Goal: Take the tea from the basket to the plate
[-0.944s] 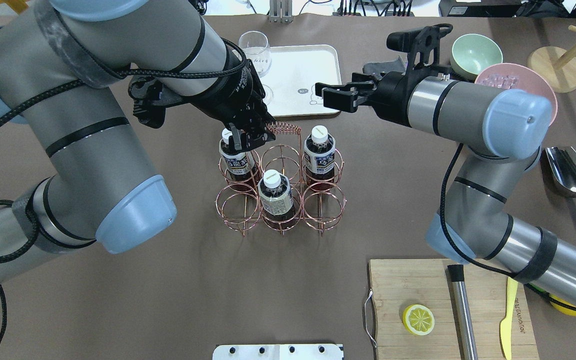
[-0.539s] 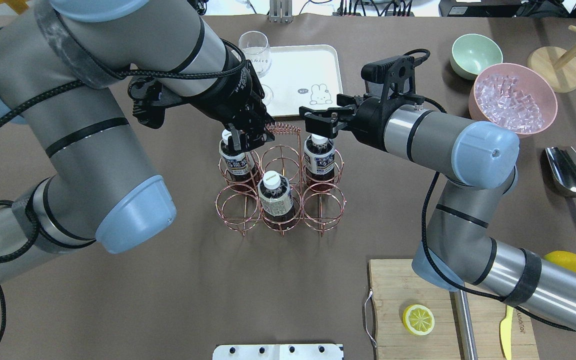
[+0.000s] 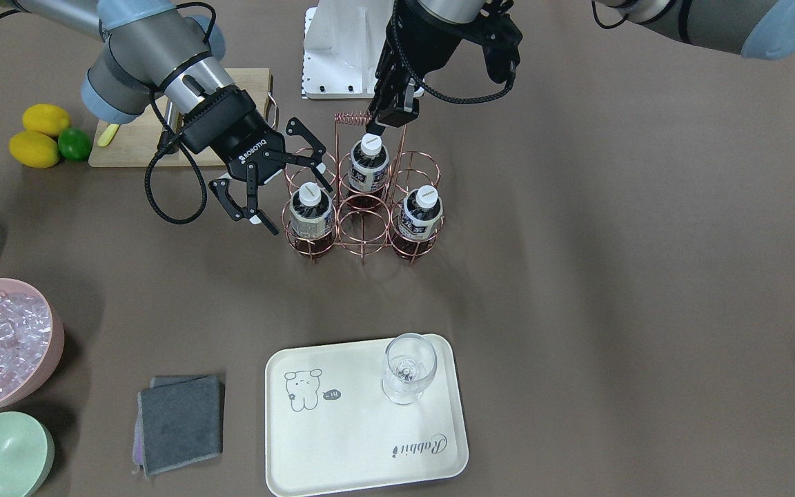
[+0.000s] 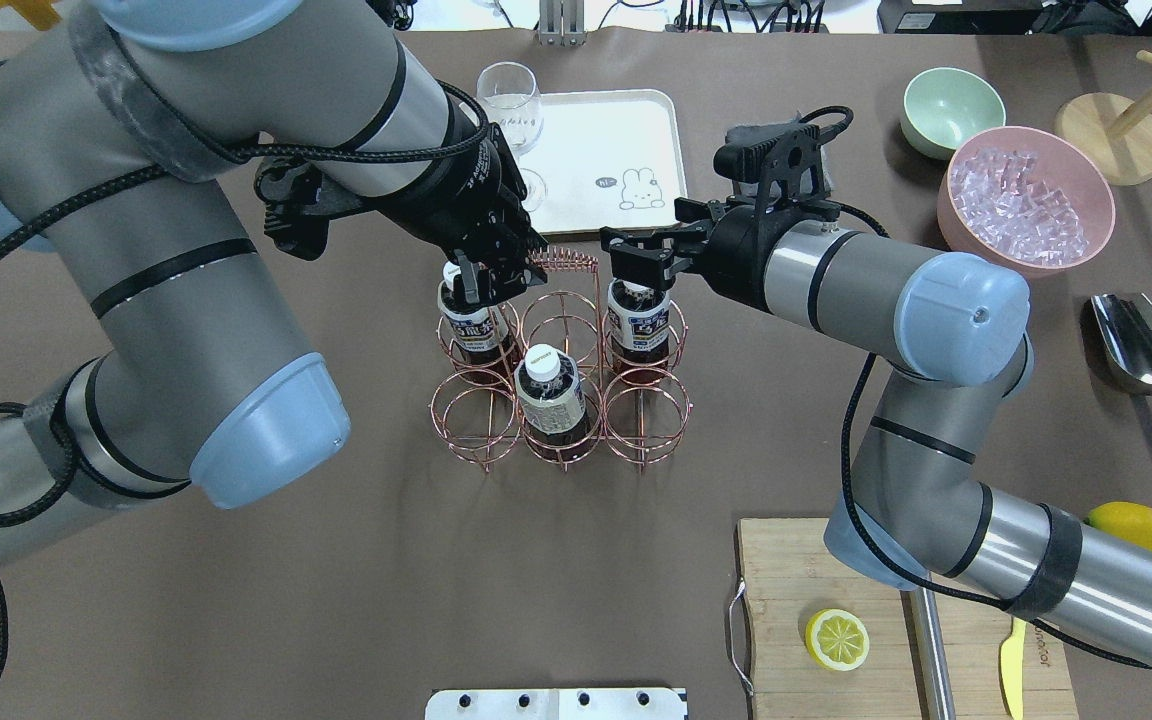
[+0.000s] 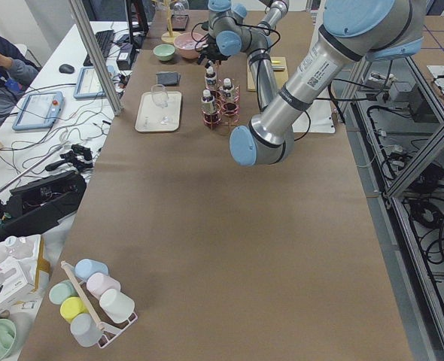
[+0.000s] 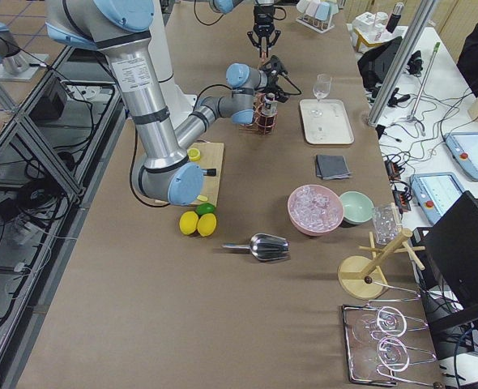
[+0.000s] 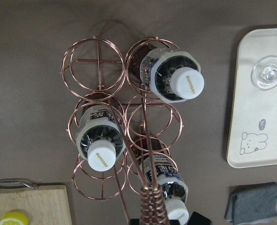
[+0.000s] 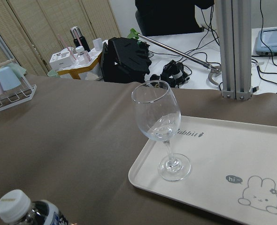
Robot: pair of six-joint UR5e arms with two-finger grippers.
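Copper basket [image 4: 648, 415], three teas [image 4: 548, 395], right end effector [image 4: 633, 262] spread

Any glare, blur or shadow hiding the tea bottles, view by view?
Front-facing: sharp, evenly lit, soft shadows, no glare on the tea bottles in the basket. Overhead: left gripper overlaps one cap. Left wrist: labels sharp. Right wrist: wine glass sharp, one bottle cropped.

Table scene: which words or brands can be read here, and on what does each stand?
"Rabbit": tray.
"hi~": tray, by the drawing.
"SUNTORY": bottle caps.
"ROBOTIQ": right gripper.
Too blurred to read: bottle labels, board stamp.
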